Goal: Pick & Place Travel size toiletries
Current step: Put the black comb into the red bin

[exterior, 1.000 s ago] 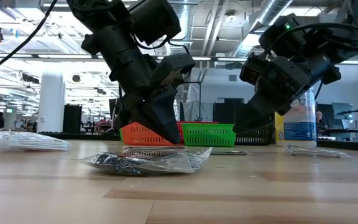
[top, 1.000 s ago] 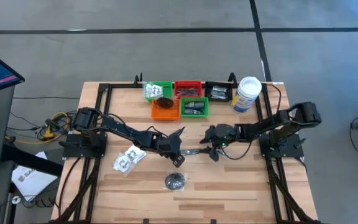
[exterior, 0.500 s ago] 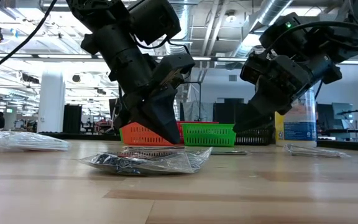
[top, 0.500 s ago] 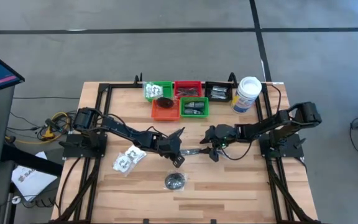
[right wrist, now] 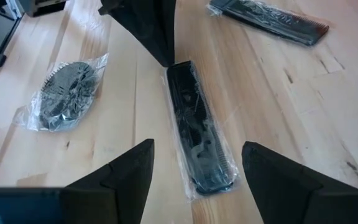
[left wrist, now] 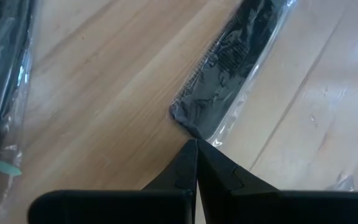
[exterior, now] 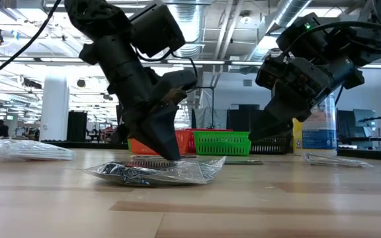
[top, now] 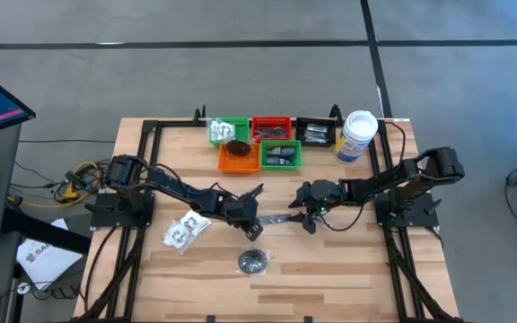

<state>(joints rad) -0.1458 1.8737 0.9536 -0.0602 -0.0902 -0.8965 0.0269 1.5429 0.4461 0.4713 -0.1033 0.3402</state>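
Shifting: left end effector (top: 248,228) moved leftward | comb packet (top: 279,218) unmoved

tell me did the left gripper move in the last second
Yes. In the low view the left gripper has shifted left against the orange tray, covering more of its left side. Its fingers are shut at the end of the wrapped comb.

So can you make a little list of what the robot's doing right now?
left fingers: shut, tips at one end of the wrapped comb
right fingers: open, either side of the comb's other end
comb: flat on the table, between both arms
round brush: lying in its bag, untouched
trays: at the table's far edge
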